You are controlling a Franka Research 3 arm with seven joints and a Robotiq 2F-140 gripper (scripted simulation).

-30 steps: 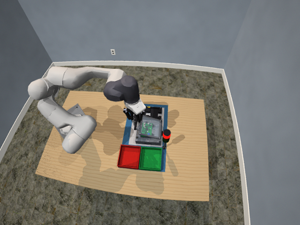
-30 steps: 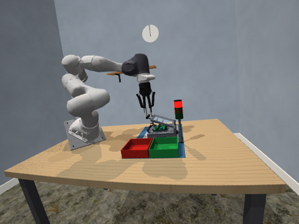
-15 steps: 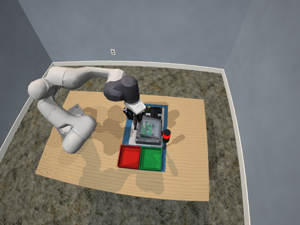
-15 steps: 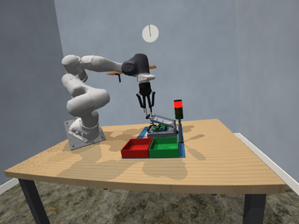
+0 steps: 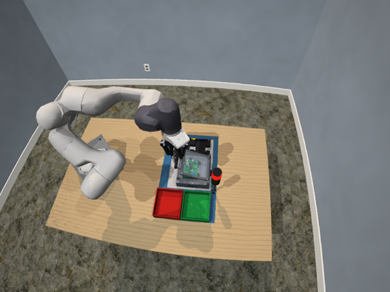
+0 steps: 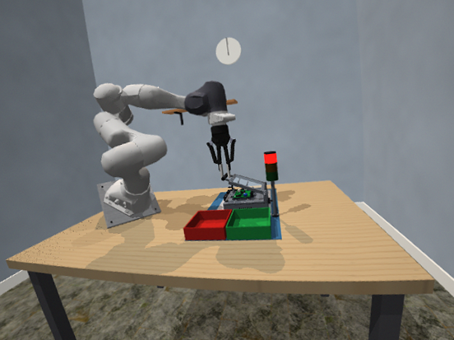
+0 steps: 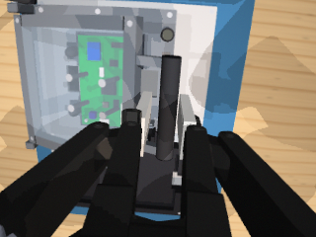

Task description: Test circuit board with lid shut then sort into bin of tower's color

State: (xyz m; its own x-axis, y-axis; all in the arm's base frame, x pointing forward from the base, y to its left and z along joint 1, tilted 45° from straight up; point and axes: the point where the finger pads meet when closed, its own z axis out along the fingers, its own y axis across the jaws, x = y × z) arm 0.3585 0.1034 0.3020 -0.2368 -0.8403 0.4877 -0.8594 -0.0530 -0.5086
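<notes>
Signal tower (image 6: 269, 157) beside the tester (image 6: 244, 203): top lamp red. We take that as the verdict, so the circuit board (image 7: 99, 79) should go to the red bin (image 6: 202, 229), not the green bin (image 6: 248, 230). Both bins stand in front of the tester on the blue mat (image 7: 232, 74).

The board lies face up inside the tester, under the clear lid (image 6: 246, 179). The lid is not latched. It is tilted, with its handle edge raised on the tester's arm side and its hinge edge low on the tower side. We read the release as done.

The gripper (image 6: 224, 170) hangs fingers-down just over the raised edge. From the wrist, its fingers are a narrow gap apart on either side of the lid's black handle bar (image 7: 168, 99). The gap is wider than the bar and the fingers clamp nothing. We cannot tell whether the tips touch the bar.

Our judgement is that this narrow spread suits pushing or hooking the bar, since the lid's angle leaves little room to reach the board.

The tray (image 5: 201, 144) behind the tester is mostly in view beside the wrist.
</notes>
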